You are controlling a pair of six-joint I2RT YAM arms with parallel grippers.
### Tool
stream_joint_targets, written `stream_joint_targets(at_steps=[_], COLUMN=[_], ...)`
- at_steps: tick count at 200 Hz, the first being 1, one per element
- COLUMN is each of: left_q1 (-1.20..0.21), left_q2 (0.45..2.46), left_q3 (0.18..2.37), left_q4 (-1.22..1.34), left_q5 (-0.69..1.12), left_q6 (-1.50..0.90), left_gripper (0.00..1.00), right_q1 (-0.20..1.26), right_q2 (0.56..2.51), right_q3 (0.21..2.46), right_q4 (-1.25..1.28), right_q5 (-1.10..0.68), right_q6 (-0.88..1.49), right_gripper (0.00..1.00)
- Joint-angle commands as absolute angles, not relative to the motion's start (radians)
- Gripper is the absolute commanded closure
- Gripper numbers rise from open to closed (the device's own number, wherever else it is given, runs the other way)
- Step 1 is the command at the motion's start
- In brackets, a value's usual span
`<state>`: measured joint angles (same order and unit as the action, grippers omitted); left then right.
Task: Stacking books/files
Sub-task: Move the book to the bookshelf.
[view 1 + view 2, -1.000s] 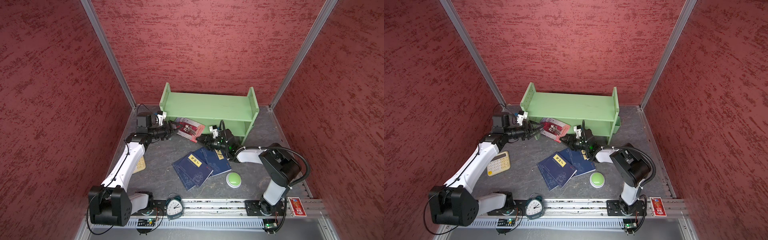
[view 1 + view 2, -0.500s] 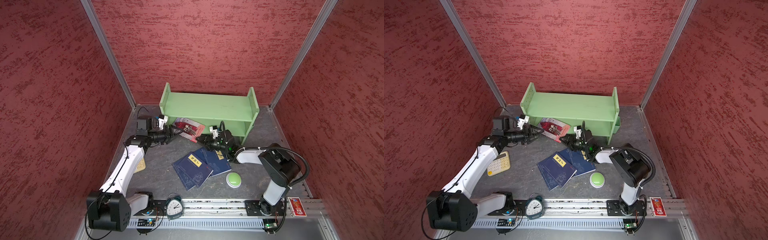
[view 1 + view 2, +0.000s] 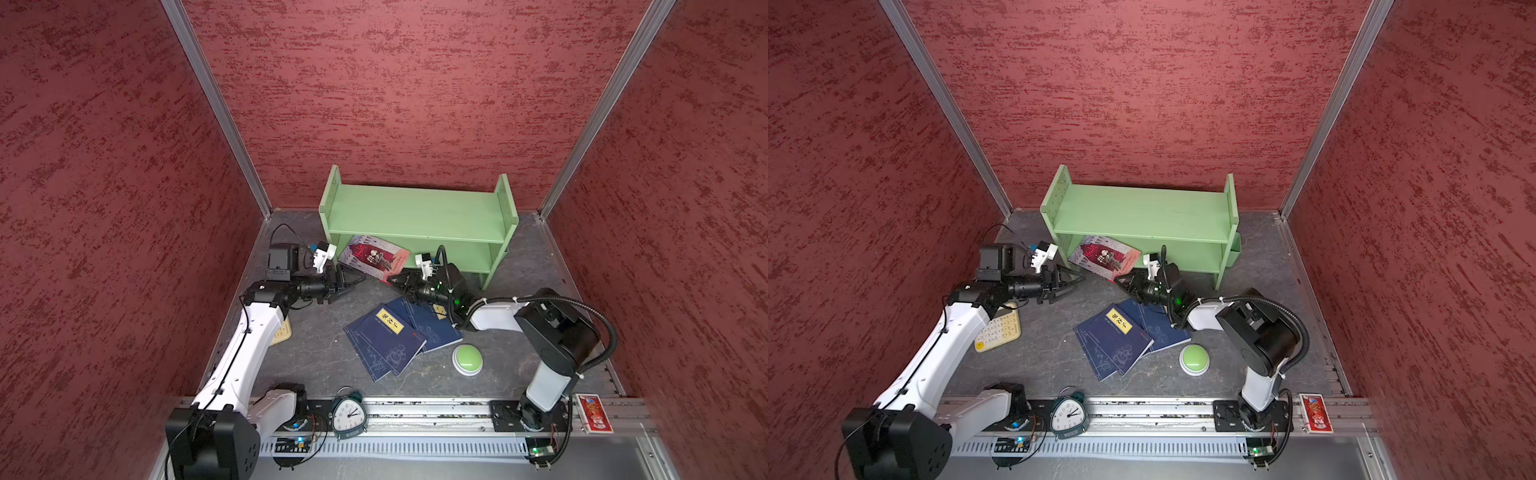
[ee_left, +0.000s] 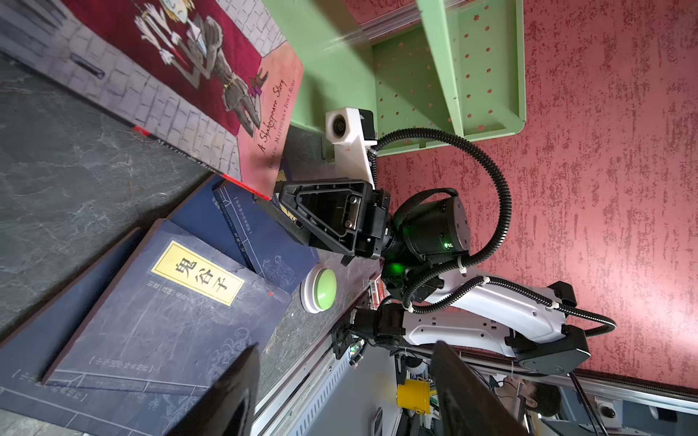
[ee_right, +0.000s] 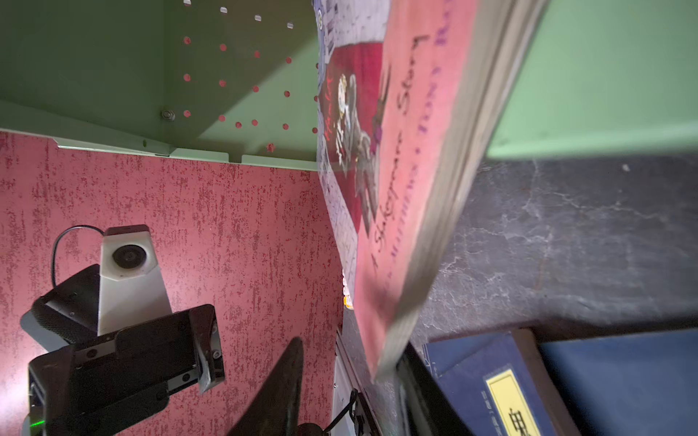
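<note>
The shelf (image 3: 415, 212) has the red book (image 3: 374, 258) leaning tilted against its front, with the navy books (image 3: 386, 340) overlapping flat on the floor nearby. The top views hide what the right wrist view shows: the red book's lower corner sits between the right gripper's (image 5: 352, 342) parted fingers, close by one and clear of the other. The left gripper (image 3: 351, 289) gapes wide beside the book, holding nothing.

The red illustrated book (image 3: 1105, 257) leans tilted against the green shelf (image 3: 1142, 216). The left fingers (image 3: 1070, 272) stand spread wide just beside its lower edge, and the right fingers (image 3: 1121, 279) reach its bottom corner. Navy books (image 3: 1115, 343) lie overlapped on the worktop (image 3: 1050, 345) nearby.
</note>
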<state>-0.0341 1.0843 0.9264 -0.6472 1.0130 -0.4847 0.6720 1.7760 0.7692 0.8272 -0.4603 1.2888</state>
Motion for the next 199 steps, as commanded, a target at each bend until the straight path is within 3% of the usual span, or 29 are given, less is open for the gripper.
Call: stream_joint_targets(at_steps=[1, 87, 199], left_q1=[-0.014, 0.000, 0.016], left_q2=[1.068, 1.063, 1.052], left_q3=[0.916, 0.904, 0.862], left_q4=[-0.649, -0.630, -0.634], left_q5=[1.029, 1.026, 1.016], left_q6=[-0.470, -0.485, -0.480], left_gripper=[0.27, 0.27, 0.27], right_q1=[0.678, 0.680, 0.639], right_q2=[1.802, 1.811, 1.779], right_q3=[0.771, 0.795, 0.878], right_q4=[0.886, 0.833, 0.666], right_q5=[-0.431, -0.410, -0.494], right_q6=[1.311, 1.268, 1.154], right_gripper=[0.64, 0.89, 0.92])
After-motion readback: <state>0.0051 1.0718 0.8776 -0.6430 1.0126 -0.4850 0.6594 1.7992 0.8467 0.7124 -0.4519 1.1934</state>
